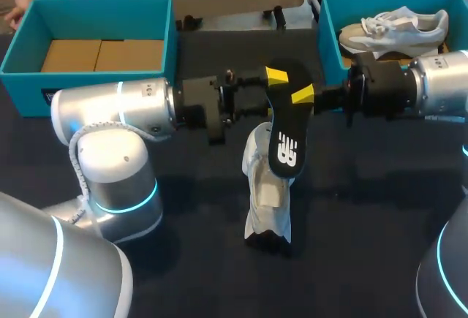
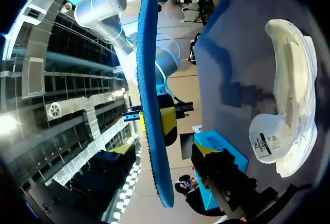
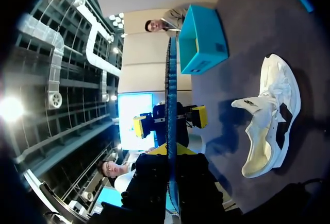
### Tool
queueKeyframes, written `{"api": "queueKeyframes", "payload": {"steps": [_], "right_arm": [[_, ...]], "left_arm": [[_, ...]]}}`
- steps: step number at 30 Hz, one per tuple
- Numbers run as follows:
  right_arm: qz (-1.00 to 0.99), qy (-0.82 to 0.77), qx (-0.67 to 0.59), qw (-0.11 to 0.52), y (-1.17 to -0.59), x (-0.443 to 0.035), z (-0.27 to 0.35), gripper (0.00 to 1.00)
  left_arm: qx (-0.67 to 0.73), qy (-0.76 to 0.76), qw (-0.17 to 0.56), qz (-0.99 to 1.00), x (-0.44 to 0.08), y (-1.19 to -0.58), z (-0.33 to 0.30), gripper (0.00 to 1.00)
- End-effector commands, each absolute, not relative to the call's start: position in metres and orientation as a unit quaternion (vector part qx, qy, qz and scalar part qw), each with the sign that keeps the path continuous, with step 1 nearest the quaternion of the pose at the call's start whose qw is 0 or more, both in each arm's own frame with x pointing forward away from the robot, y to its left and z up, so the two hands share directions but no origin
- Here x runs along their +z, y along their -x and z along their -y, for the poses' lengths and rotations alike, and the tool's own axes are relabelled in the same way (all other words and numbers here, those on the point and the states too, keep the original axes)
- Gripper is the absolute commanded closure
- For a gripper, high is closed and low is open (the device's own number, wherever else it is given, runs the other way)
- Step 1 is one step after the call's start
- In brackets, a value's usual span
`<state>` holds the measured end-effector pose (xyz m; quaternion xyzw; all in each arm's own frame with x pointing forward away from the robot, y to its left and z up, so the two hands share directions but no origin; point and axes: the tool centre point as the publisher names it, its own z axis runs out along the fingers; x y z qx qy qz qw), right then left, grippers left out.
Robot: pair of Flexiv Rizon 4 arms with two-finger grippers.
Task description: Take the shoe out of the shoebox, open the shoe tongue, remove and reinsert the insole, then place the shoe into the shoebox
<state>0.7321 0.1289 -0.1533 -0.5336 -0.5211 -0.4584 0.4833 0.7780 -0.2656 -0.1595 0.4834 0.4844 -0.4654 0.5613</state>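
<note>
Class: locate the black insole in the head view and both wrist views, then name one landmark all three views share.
Head view: insole hangs mid-table, over the white shoe.
Left wrist view: insole edge-on, blue underside showing, off to the shoe's side.
Right wrist view: insole edge-on, held in the right claw.
Shared landmark: the white shoe on the dark table.

both arms are smooth silver tubes with rounded shells. the left arm (image 1: 110, 113) has thin glowing cyan rings, one around its big round joint (image 1: 121, 179). just beside this joint runs a white ribbed cable (image 1: 74, 161). past the joint the silver ends in a black wrist block (image 1: 208, 110). the right arm (image 1: 439, 84) looks alike. the fingers (image 1: 276, 77) are black with yellow tips.
</note>
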Motion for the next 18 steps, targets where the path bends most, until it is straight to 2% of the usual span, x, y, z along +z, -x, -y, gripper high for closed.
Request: {"api": "queueKeyframes", "payload": {"steps": [1, 4, 7, 12, 15, 17, 18], "right_arm": [[0.523, 0.534, -0.455, 0.484, -0.7351, -0.1533, -0.1295, 1.0], [0.523, 0.533, -0.456, 0.485, -0.7351, -0.1535, -0.1295, 1.0], [0.523, 0.532, -0.456, 0.485, -0.7357, -0.1538, -0.1298, 1.0], [0.523, 0.531, -0.457, 0.486, -0.7363, -0.1542, -0.1299, 1.0], [0.522, 0.53, -0.458, 0.486, -0.7364, -0.1542, -0.1303, 1.0], [0.522, 0.53, -0.459, 0.486, -0.7363, -0.1543, -0.1304, 1.0], [0.522, 0.53, -0.46, 0.486, -0.7363, -0.1545, -0.1305, 1.0]], "left_arm": [[-0.464, -0.476, 0.567, -0.486, -0.1615, -0.7785, 0.2723, 0.55], [-0.462, -0.475, 0.568, -0.488, -0.1625, -0.7799, 0.2725, 0.54], [-0.462, -0.473, 0.568, -0.49, -0.1635, -0.781, 0.2736, 0.57], [-0.463, -0.467, 0.57, -0.494, -0.1648, -0.7816, 0.2752, 0.69], [-0.464, -0.468, 0.568, -0.493, -0.1667, -0.7814, 0.2767, 0.78], [-0.466, -0.467, 0.566, -0.494, -0.1681, -0.7814, 0.2776, 1.0], [-0.468, -0.466, 0.564, -0.495, -0.1687, -0.7814, 0.278, 1.0]]}}
